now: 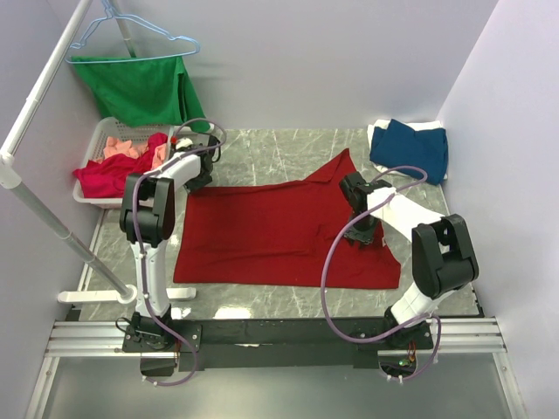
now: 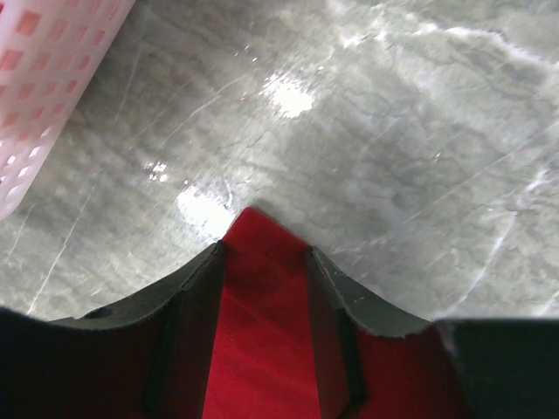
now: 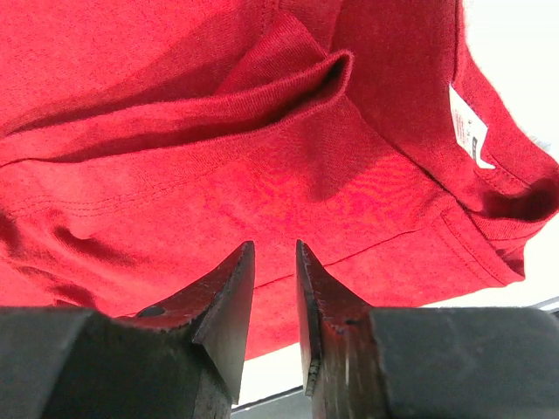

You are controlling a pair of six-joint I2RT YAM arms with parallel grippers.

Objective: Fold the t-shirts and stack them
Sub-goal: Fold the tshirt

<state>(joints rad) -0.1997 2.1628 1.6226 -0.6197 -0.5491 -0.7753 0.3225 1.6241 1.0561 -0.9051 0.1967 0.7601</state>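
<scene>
A large deep-red t-shirt (image 1: 279, 236) lies spread flat on the marble table. My left gripper (image 1: 199, 179) is at its far left corner. In the left wrist view the gripper (image 2: 262, 249) is open, its jaws standing either side of that red corner (image 2: 253, 229). My right gripper (image 1: 360, 234) is over the shirt's right part, near a folded sleeve. In the right wrist view the gripper (image 3: 274, 244) has its jaws narrowly apart, nothing between them, above the red cloth (image 3: 218, 175) and its white label (image 3: 467, 127). A dark blue t-shirt (image 1: 410, 148) lies on a white one (image 1: 377, 131) at the back right.
A white basket (image 1: 87, 196) at the left holds a crimson t-shirt (image 1: 109, 175) and a salmon-pink one (image 1: 127, 147); its wall shows in the left wrist view (image 2: 44, 70). A green garment (image 1: 140, 87) hangs on a light-blue hanger (image 1: 131, 26) from a white rack pole (image 1: 44, 96).
</scene>
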